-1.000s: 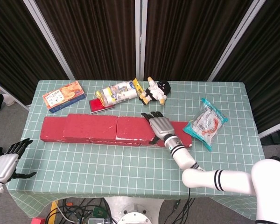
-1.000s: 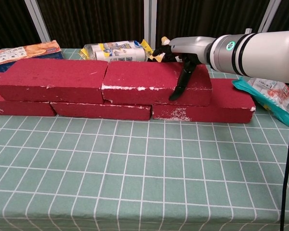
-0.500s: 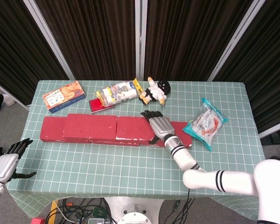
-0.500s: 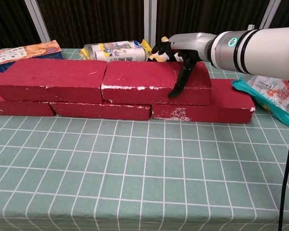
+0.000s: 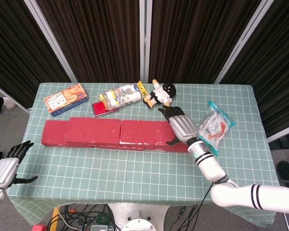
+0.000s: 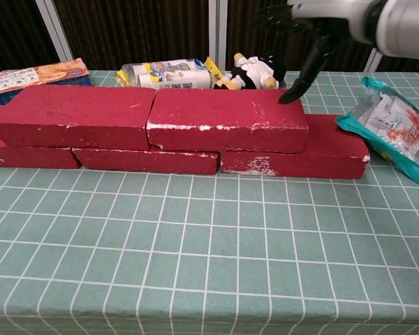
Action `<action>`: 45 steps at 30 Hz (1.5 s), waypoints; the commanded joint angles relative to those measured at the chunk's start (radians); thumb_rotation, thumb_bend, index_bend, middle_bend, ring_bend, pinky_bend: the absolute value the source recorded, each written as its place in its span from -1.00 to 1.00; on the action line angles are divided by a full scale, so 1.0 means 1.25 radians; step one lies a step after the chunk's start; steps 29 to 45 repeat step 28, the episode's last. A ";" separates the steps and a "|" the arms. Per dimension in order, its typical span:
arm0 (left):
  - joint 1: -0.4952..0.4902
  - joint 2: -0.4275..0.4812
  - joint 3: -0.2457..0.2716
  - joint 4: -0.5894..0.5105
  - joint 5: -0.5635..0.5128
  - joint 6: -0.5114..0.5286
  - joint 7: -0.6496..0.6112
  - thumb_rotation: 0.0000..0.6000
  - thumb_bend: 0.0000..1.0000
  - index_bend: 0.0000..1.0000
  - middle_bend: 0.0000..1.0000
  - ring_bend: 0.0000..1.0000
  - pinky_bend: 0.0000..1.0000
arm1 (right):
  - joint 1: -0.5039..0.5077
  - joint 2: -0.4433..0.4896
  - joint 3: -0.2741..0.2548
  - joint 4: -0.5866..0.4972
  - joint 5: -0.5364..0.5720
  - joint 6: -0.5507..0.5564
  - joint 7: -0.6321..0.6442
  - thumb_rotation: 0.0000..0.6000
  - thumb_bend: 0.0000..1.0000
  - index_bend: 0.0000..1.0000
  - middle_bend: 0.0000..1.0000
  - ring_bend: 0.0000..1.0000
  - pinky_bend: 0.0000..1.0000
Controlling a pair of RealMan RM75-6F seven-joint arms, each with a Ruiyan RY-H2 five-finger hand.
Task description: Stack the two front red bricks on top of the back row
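On the desk (image 5: pixel 135 163) both upper bricks (image 6: pixel 227 115) lie atop the back row (image 6: pixel 293 157), long axes running left to right; the right robot hand (image 5: pixel 180 125), spread and empty, hovers above their right end; the left robot hand (image 5: pixel 8 166) hangs open, well apart.

I am holding my right hand (image 5: pixel 182 126) raised, empty, fingers spread and pointing away. My left hand (image 5: pixel 8 166) is hanging low at my side, fingers apart.
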 commanded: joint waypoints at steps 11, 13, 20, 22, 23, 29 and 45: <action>0.028 0.010 -0.015 -0.053 0.018 0.086 0.099 1.00 -0.98 -0.92 -1.00 -1.00 -1.00 | -0.442 0.144 -0.254 0.115 -0.500 0.446 0.192 1.00 -1.00 -1.00 -1.00 -1.00 -1.00; 0.034 0.008 -0.018 -0.052 0.021 0.102 0.110 1.00 -0.97 -0.92 -1.00 -1.00 -1.00 | -0.480 0.143 -0.267 0.142 -0.516 0.472 0.213 1.00 -1.00 -1.00 -1.00 -1.00 -1.00; 0.063 -0.029 -0.046 -0.031 0.002 0.171 0.184 1.00 -0.97 -0.92 -1.00 -1.00 -1.00 | -0.592 0.111 -0.298 0.222 -0.567 0.528 0.245 1.00 -1.00 -1.00 -1.00 -1.00 -1.00; 0.069 -0.040 -0.051 -0.025 -0.007 0.180 0.205 1.00 -0.97 -0.92 -1.00 -1.00 -1.00 | -0.616 0.099 -0.301 0.244 -0.576 0.534 0.261 1.00 -1.00 -1.00 -1.00 -1.00 -1.00; 0.071 -0.043 -0.053 -0.023 -0.011 0.181 0.216 1.00 -0.97 -0.92 -1.00 -1.00 -1.00 | -0.629 0.092 -0.301 0.257 -0.579 0.536 0.267 1.00 -1.00 -1.00 -1.00 -1.00 -1.00; 0.071 -0.038 -0.051 -0.036 -0.019 0.166 0.221 1.00 -0.97 -0.92 -1.00 -1.00 -1.00 | -0.662 0.077 -0.288 0.289 -0.586 0.536 0.293 1.00 -1.00 -1.00 -1.00 -1.00 -1.00; 0.071 -0.038 -0.051 -0.036 -0.019 0.166 0.221 1.00 -0.97 -0.92 -1.00 -1.00 -1.00 | -0.662 0.077 -0.288 0.289 -0.586 0.536 0.293 1.00 -1.00 -1.00 -1.00 -1.00 -1.00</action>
